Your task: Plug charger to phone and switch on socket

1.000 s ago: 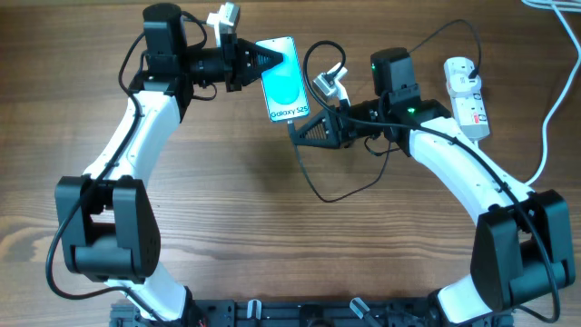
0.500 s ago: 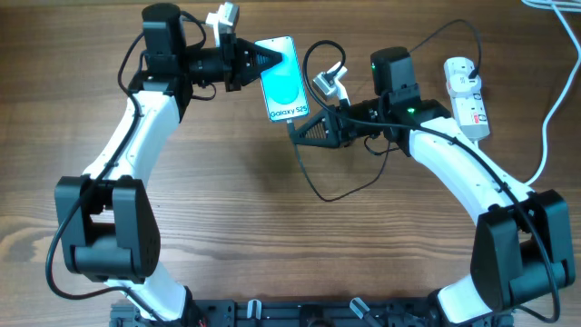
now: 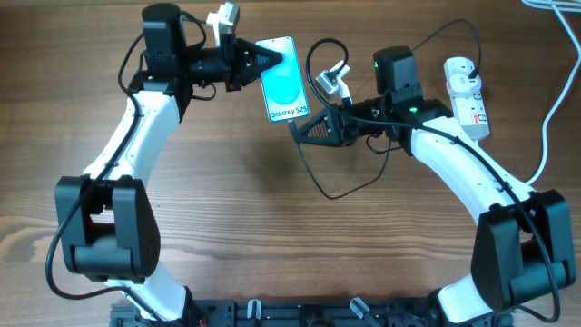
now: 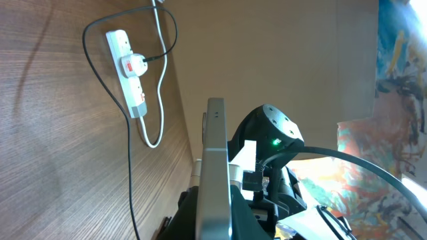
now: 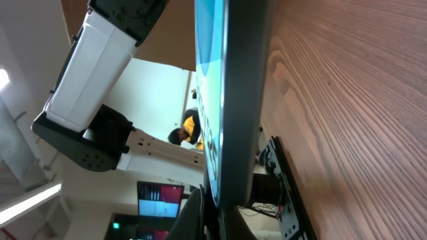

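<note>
The phone (image 3: 283, 77) is held off the table (image 3: 272, 245), its turquoise screen turned up toward the overhead camera and the "Galaxy S25" line at its lower end. Its upper left edge is clamped by the left gripper (image 3: 263, 60), whose fingers are pressed against the two faces; in the left wrist view the phone is seen edge-on as a thin grey bar.

The right gripper (image 3: 295, 125) is placed just below the phone's lower edge. Its fingers are drawn narrow there, but the tips are hidden in shadow in the right wrist view, so it cannot be told whether anything is pinched between them.

The charger (image 3: 338, 193) is seen as a thin black cable emerging from under the right gripper, just below the phone. It is looped over the table below and to the right of the phone; its connector is visible at the phone's lower edge.

The socket (image 3: 467, 98) is laid flat well to the right of the phone, with a white plug seated in it and a black cable leaving that plug. The thick white lead (image 3: 550, 109) is run farther right still.
</note>
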`<state>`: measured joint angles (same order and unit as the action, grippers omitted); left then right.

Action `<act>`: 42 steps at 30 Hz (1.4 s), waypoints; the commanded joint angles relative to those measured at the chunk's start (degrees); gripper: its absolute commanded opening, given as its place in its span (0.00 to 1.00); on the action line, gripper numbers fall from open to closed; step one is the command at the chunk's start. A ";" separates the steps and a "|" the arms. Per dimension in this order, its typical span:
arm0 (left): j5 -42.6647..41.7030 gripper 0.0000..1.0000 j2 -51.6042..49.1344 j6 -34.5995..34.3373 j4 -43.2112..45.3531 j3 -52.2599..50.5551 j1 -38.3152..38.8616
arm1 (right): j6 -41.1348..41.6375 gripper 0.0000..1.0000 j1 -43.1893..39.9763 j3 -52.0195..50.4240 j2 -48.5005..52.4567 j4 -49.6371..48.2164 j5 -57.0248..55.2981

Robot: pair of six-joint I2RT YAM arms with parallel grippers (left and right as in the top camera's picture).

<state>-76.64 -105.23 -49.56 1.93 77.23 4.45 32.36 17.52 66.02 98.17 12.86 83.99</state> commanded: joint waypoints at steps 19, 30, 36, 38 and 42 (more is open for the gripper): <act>-6.32 0.04 0.07 1.42 -0.02 0.55 2.91 | 5.22 0.04 -0.13 0.11 -0.52 -8.68 -6.19; -5.11 0.04 0.07 1.40 0.02 0.55 1.38 | 5.53 0.11 -0.11 0.11 -0.52 -8.90 -1.77; -3.58 0.04 0.07 1.38 0.02 0.55 -1.92 | 5.53 0.19 -0.09 0.11 -0.52 -7.23 -1.33; -2.47 0.04 0.07 1.40 0.02 0.55 -2.49 | 5.22 0.20 0.31 0.11 -0.52 -6.58 -1.42; -1.14 0.04 0.07 1.42 0.02 0.55 -2.19 | 5.27 0.21 1.84 0.11 -0.52 -6.60 -2.54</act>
<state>-77.78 -105.23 -48.73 1.87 77.73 2.04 37.91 17.98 64.99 98.17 6.17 82.63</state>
